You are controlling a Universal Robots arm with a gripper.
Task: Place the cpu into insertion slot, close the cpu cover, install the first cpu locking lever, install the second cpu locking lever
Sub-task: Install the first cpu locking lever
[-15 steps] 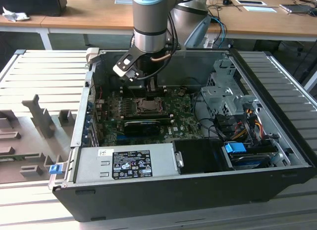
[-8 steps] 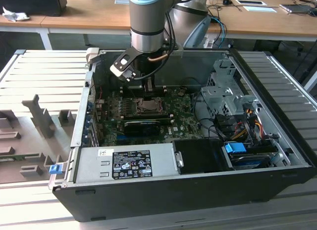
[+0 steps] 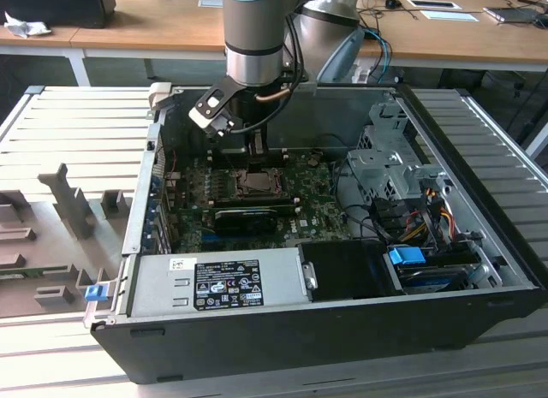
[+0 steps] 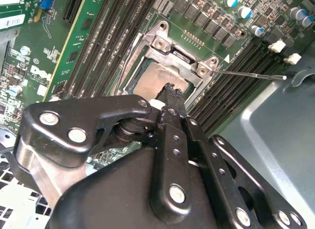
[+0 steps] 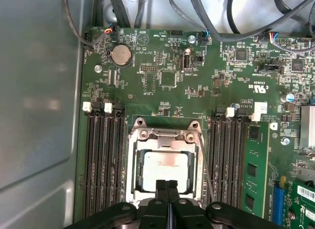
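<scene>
The gripper (image 5: 166, 184), fingers shut together and seemingly empty, is poised directly over one edge of the cpu (image 5: 165, 169), which is framed by the cpu cover (image 5: 165, 142).

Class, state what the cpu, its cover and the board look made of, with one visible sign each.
cpu: metal, matt pale silver top with a soft sheen.
cpu cover: likely stamped steel, grey with bright glints.
board: probably laminate, glossy green with fine traces.
</scene>
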